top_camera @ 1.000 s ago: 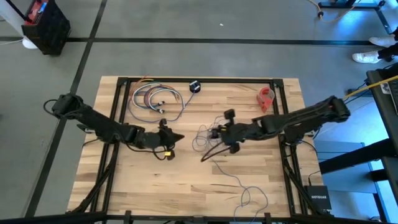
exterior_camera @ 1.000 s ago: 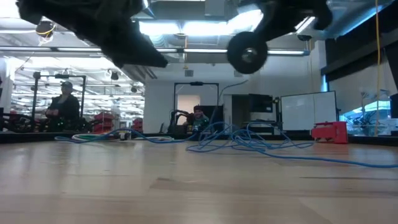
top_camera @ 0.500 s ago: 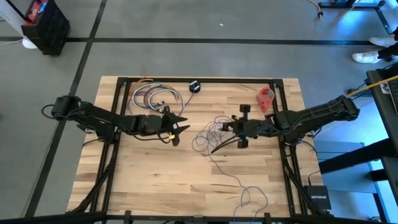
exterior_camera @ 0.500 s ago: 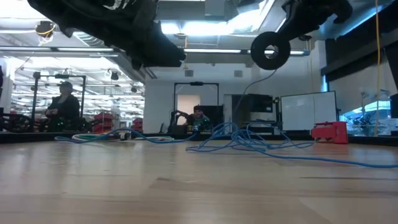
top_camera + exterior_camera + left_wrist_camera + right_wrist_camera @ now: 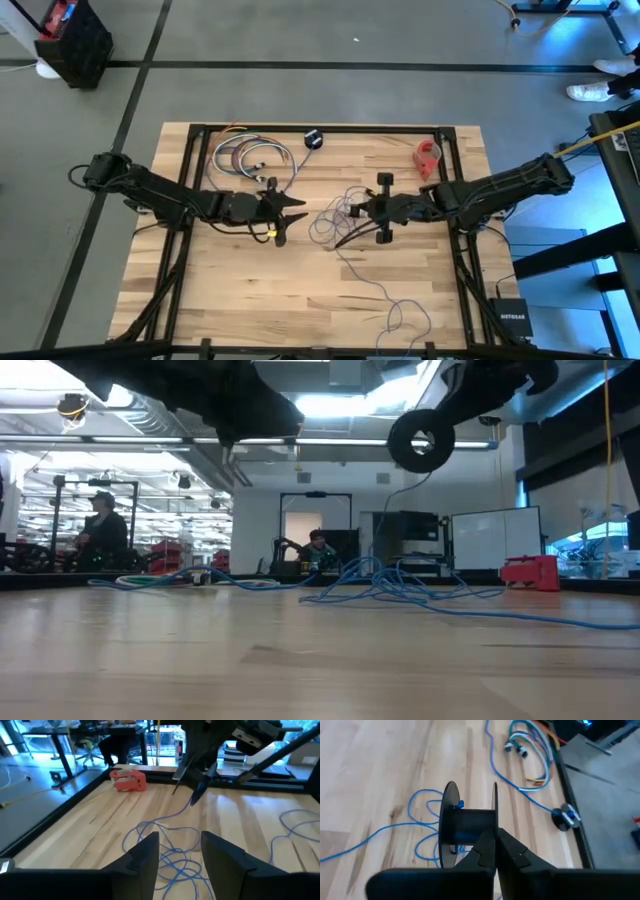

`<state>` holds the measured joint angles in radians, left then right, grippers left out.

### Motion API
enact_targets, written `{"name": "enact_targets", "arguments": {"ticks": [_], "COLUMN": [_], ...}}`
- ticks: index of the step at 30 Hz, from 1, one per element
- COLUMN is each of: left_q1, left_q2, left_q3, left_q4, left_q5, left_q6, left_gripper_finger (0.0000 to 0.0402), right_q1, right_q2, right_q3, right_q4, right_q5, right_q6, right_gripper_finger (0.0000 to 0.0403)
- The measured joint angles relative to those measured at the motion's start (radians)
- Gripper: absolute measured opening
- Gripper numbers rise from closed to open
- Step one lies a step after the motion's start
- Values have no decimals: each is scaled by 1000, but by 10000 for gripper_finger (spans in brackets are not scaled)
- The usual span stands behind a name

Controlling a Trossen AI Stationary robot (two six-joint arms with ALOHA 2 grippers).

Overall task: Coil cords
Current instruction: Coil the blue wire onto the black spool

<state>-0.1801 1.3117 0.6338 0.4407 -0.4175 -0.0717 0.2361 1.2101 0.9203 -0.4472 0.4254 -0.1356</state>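
Observation:
The cord [image 5: 333, 222] is thin and bluish. It lies in loose loops at the table's middle, and a tail [image 5: 400, 312] trails toward the near edge. One end runs up to a small black spool [image 5: 467, 822] held above the table, which shows as a round disc [image 5: 420, 440] in the low view. My right gripper [image 5: 362, 208] is shut on the spool. My left gripper [image 5: 177, 851] hovers open left of the loops, holding nothing, its fingers pointing at them. My right gripper pinches the spool at the rim of one flange [image 5: 494, 829] between its two shut fingers, coming from the table's right and slanting down. The spool is lifted clear with its axle about level. The cord [image 5: 402, 495] hangs slack from it down to the loops on the table.
A bundle of multicoloured cables [image 5: 248, 160] lies at the far left, a small black object [image 5: 314, 138] at the far edge and a red object [image 5: 429, 157] at the far right. People [image 5: 104, 528] show in the room beyond the table.
My left gripper has opened, risen a little and swung toward the far edge and the loops. My right gripper has rolled its wrist and drawn slightly toward the table's right, carrying the spool with it. The loops on the table have stayed put.

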Motion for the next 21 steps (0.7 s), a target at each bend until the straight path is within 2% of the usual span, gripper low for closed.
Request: {"name": "enact_targets", "arguments": {"ticks": [12,16,21], "left_q1": [-7,-7,-7], "left_q2": [0,0,0], "left_q3": [0,0,0], "left_q4": [-120,-148,-141], "left_q5": [-2,-2,-2], "left_q6": [54,46,44], "left_gripper_finger": [136,136,136], "right_q1": [-1,0,0], "right_q2": [20,-45,-179], "right_q3": [0,11,13], "right_q4": [45,-36,-84], "right_q5": [-44,9,21], "right_q6": [-26,-30,0], "right_gripper_finger": [3,3,3]}}
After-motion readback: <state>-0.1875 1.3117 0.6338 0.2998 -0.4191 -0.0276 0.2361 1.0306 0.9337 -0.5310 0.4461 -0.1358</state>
